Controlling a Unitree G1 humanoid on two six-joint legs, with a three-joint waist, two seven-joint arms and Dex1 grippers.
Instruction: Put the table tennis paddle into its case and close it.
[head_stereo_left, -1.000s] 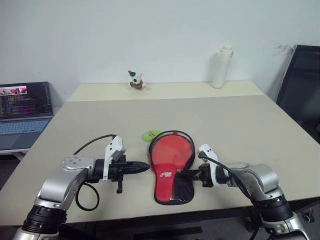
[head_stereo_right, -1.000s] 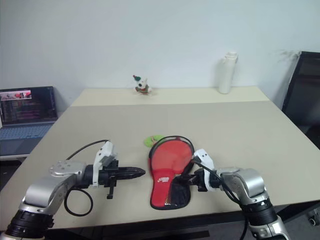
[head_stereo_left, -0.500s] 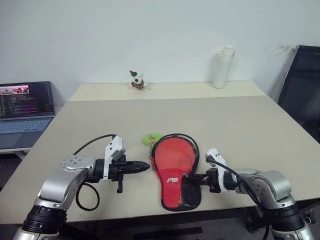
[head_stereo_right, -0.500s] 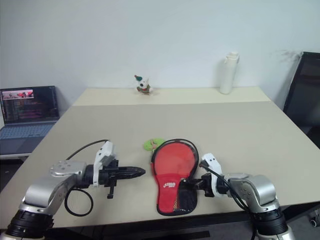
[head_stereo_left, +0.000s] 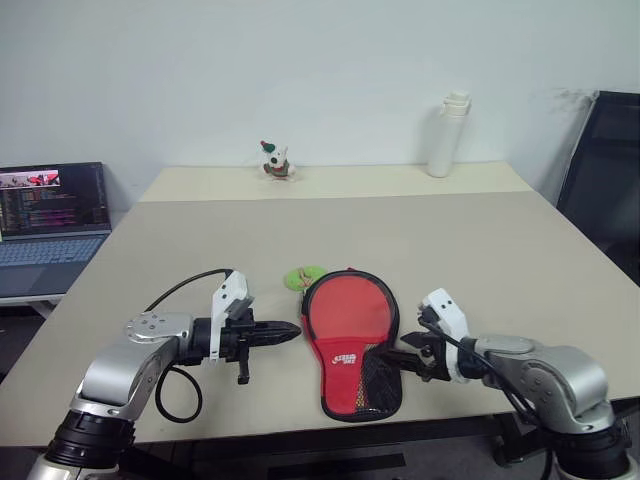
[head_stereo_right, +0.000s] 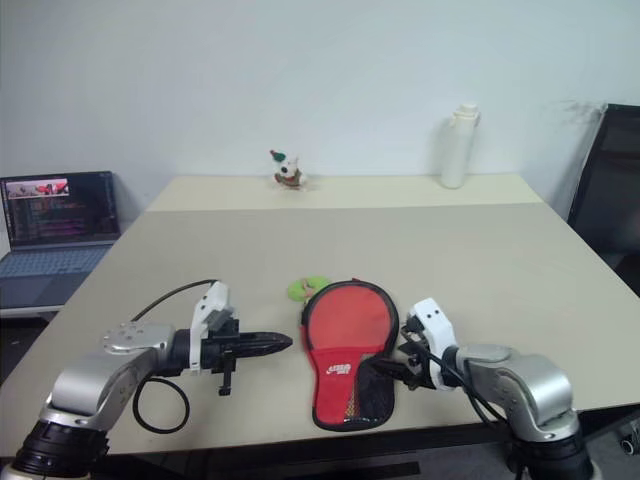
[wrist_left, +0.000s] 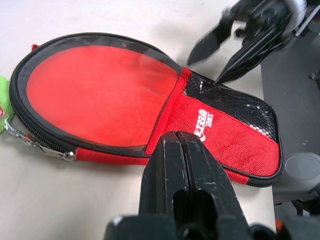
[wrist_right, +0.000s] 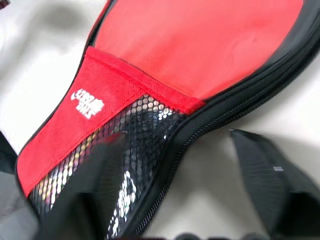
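Beige counter carries the case lying flat near its front edge, red side up, between the left tool, clenched on nothing just beside the case's round end, and the right tool, released with fingers spread at the mesh end. Head views add a laptop, bottle and toy; the left wrist view alone shows the zipper pull, the right wrist view the mesh pocket close up. Since a second ago the right tool has let go of the case and drawn back right, and the case has shifted right.
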